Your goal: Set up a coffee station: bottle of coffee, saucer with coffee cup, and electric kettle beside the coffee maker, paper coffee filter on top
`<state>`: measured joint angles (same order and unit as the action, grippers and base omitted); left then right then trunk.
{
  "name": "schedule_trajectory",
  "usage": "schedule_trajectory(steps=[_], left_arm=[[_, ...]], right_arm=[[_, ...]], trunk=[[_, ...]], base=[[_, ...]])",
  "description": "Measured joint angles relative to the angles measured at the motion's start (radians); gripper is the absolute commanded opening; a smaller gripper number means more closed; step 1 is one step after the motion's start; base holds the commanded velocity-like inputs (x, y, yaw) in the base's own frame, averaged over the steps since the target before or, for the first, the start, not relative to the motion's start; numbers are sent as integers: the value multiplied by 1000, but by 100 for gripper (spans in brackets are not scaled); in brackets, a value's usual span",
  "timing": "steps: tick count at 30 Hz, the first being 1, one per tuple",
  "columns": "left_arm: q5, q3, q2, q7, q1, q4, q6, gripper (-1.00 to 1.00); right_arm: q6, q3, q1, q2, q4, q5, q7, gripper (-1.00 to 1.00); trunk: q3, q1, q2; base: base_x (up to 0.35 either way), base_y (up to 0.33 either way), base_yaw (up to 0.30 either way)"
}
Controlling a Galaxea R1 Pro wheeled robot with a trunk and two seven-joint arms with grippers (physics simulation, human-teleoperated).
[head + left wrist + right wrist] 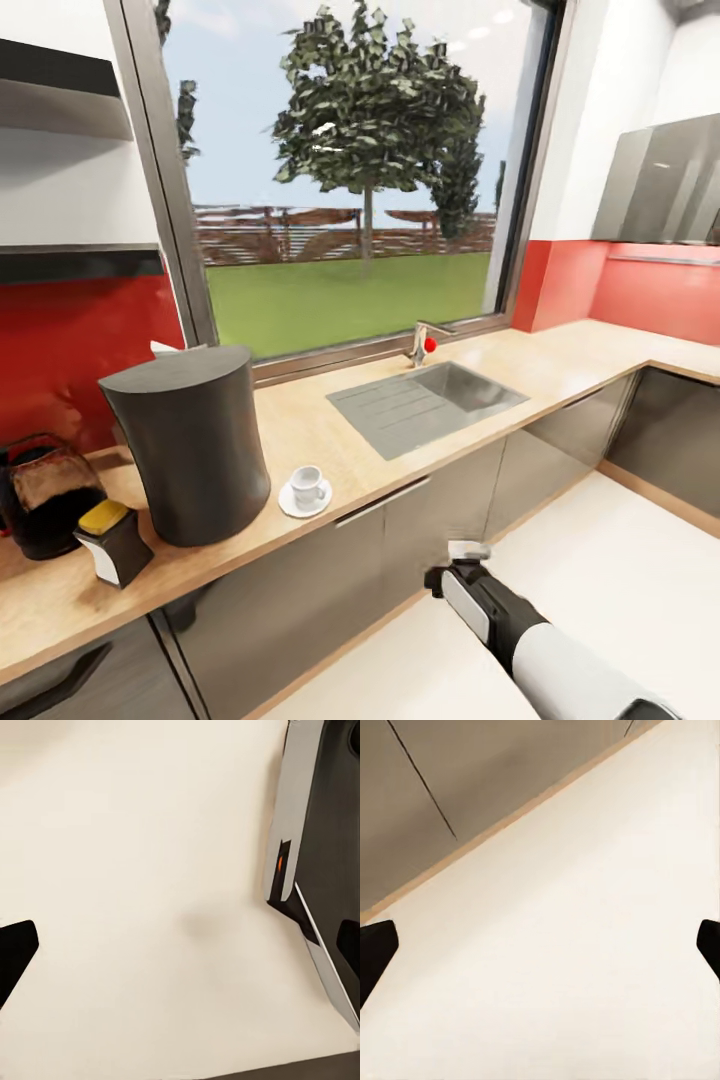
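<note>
Hanging low in front of the grey cabinet fronts [300, 590], my right gripper [462, 566] points down at the pale floor [620, 560], holding nothing; in the right wrist view my two dark fingertips [375, 949] sit at opposite edges, spread wide, with bare floor between them and the cabinet base beyond. My left gripper [180, 952] also faces the floor, its fingertips [13, 952] wide apart and empty, a grey and black part of the robot's body [315, 855] just beside one of them.

Up on the kitchen countertop [330, 430], above and well apart from my right fingers, the coffee cup [307, 487] stands upright on the saucer [292, 505] near the front edge. Just beyond it is the tall dark coffee maker [190, 440], a white paper edge [165, 348] showing behind its top. Past that, the bottle of coffee [112, 540] with its yellow cap sits next to a dark glass carafe [45, 495]. The steel sink [430, 400] lies on the cup's other side, under the window [350, 170]. The kitchen shelf [70, 262] hangs above the carafe.
</note>
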<state>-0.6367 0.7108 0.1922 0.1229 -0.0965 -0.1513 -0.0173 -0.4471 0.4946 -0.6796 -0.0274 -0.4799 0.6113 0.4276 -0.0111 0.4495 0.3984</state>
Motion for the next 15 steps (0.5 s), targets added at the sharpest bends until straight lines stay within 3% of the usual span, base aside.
schedule_trajectory(steps=[7,10,12,15], left_arm=[[-1,-2,0,0,-1,1,-4,100],[-2,-2,-1,2,-1,1,-7,100],[-2,-2,-2,2,-1,1,-8,100],[-2,-2,-4,2,-1,1,-9,100]], right_arm=[[6,0,1,-29,298,-1,-9,100],[17,-2,28,-45,412,-5,-86,100],[45,0,69,-45,435,-23,-147,100],[134,0,158,-42,452,-97,-215,100]], trunk=[[0,0,0],[0,0,0],[0,0,0],[0,0,0]], base=[[0,0,-101],[0,0,-10],[0,0,-4],[0,0,-1]])
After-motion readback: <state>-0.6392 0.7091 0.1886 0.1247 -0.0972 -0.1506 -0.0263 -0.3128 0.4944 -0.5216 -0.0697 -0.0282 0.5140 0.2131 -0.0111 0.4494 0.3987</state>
